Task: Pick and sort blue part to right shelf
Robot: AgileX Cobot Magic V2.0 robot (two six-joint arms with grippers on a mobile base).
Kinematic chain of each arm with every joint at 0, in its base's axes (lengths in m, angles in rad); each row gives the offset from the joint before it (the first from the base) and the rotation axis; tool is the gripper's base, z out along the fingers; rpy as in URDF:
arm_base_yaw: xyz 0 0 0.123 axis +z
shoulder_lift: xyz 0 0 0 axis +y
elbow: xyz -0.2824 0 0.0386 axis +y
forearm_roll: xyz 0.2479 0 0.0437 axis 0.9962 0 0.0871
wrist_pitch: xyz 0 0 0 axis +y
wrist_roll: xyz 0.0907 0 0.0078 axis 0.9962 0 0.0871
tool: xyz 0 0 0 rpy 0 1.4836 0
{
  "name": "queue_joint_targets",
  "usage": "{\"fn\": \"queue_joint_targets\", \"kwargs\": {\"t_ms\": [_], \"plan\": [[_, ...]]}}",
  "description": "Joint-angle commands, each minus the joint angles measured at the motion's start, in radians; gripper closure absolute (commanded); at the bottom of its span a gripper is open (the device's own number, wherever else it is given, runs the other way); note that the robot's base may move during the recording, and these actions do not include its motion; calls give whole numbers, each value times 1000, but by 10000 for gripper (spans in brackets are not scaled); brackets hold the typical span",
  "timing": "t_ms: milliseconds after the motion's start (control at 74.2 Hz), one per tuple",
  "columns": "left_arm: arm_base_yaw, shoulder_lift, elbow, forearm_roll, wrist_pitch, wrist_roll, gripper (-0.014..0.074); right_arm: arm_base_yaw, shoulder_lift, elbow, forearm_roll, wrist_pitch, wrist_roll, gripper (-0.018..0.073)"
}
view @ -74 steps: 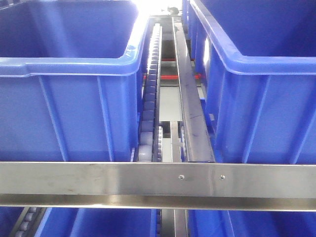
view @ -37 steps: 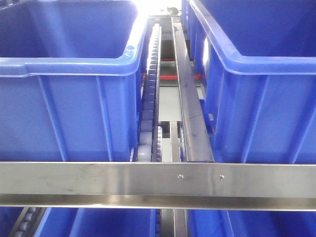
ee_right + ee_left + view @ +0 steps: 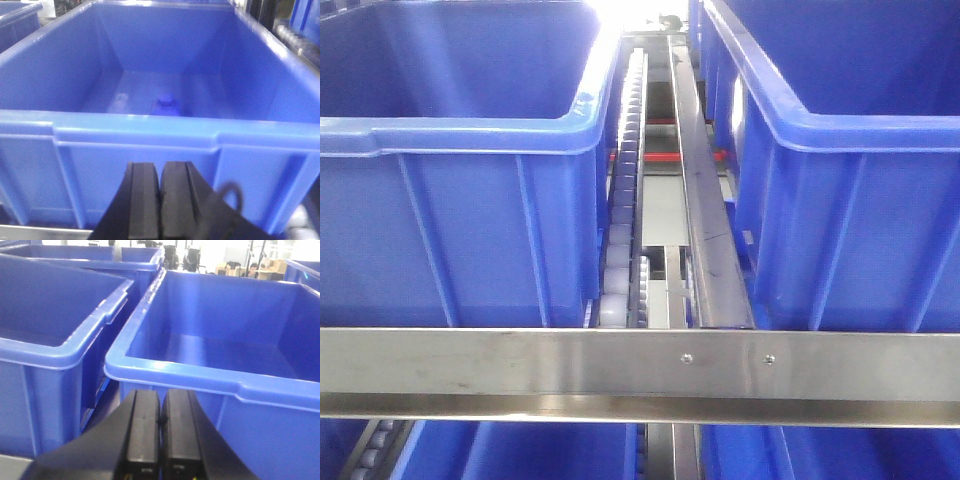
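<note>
part [image 3: 165,105] sits on the floor of the bin [image 3: 135,131] before our right gripper [image 3: 160,202]; it looks small, light, stiff plastic, so we'd pinch its raised top. both grippers, left [image 3: 160,432] too, have fingers pressed together, empty.

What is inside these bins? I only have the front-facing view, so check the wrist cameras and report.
Observer: The right wrist view looks into one blue bin; a small blue part lies on its floor.
Operator: Report the right fingers.
Observer: The right gripper is shut on nothing, outside that bin's near wall.
Operator: Now the left side.
Observer: The left gripper is shut and empty too, facing a second bin whose visible floor shows no part.
</note>
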Motion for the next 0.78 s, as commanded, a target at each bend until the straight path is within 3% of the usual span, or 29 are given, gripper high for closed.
{"fn": "queue_joint_targets", "kwargs": {"t_ms": [0,769], "plan": [[-3,-20,24,-10,-91,-5,472,-10,-23,-19,8,-95,-4,503],[-3,-20,24,-10,-91,-5,472,-10,-22,-19,8,-90,-4,503]]}}
